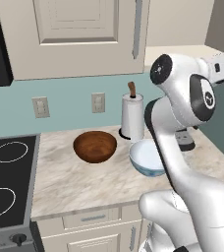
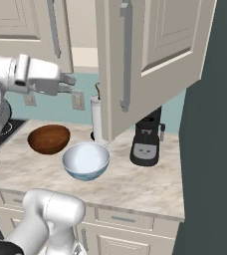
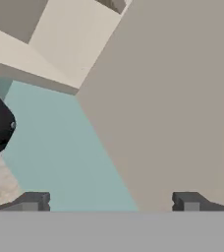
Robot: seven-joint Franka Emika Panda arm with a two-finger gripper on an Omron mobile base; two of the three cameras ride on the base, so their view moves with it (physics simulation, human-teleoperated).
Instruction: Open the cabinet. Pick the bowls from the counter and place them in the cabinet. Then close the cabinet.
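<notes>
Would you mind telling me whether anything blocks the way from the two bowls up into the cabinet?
Nothing visible does. The right cabinet door hangs swung open above the counter, and the brown bowl and white bowl sit uncovered below. The open gripper hovers above them, holding nothing.

The brown bowl (image 1: 95, 146) looks like glossy wood, the white bowl (image 1: 147, 157) smooth and glazed. Counter (image 1: 84, 184) is veined marble-like stone; cabinet (image 2: 150, 55) matt-painted.

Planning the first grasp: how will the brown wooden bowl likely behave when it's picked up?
The brown wooden bowl looks rigid, so a rim pinch probably won't flex it. Its glossy finish could be slippery. The rounded underside may rock if nudged on the counter.
</notes>
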